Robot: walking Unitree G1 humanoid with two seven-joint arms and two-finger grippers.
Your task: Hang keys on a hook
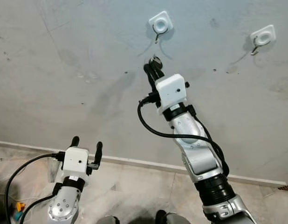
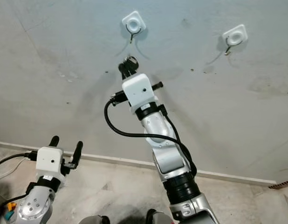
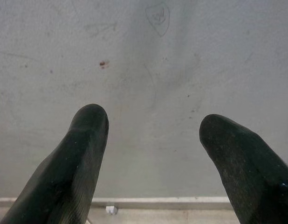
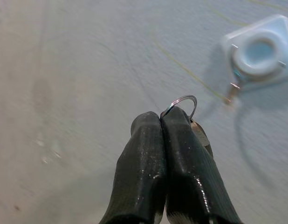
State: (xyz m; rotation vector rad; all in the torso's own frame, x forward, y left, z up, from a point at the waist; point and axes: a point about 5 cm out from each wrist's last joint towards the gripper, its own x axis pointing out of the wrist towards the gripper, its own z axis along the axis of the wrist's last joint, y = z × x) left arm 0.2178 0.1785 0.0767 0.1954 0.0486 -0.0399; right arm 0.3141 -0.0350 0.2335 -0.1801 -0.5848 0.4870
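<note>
Below the hook, against the wall: right claw raised on its outstretched arm, fingers pressed together on the keys.
Grip: the pinch sits low on the key ring, so that, judging by the wrist view, the top of the loop stands clear above the fingertips, free to be threaded.
Keys: one key blade shows just behind the right finger; how many hang there cannot be told.
Hook: a small wire hook under a white pad stuck to the wall, just above the claw and apart from the ring; its open end appears to point up and outward, which would suit a ring brought from below and lowered on.
Second hook: same kind, well to the right, not being approached.
Left claw: held low near the skirting, fingers spread, holding nothing; it looks to be parked out of the working arm's way.
Wall: grey, stained, bare apart from the two hooks.
Step in hand: probably the final approach, ring not yet on the hook.
</note>
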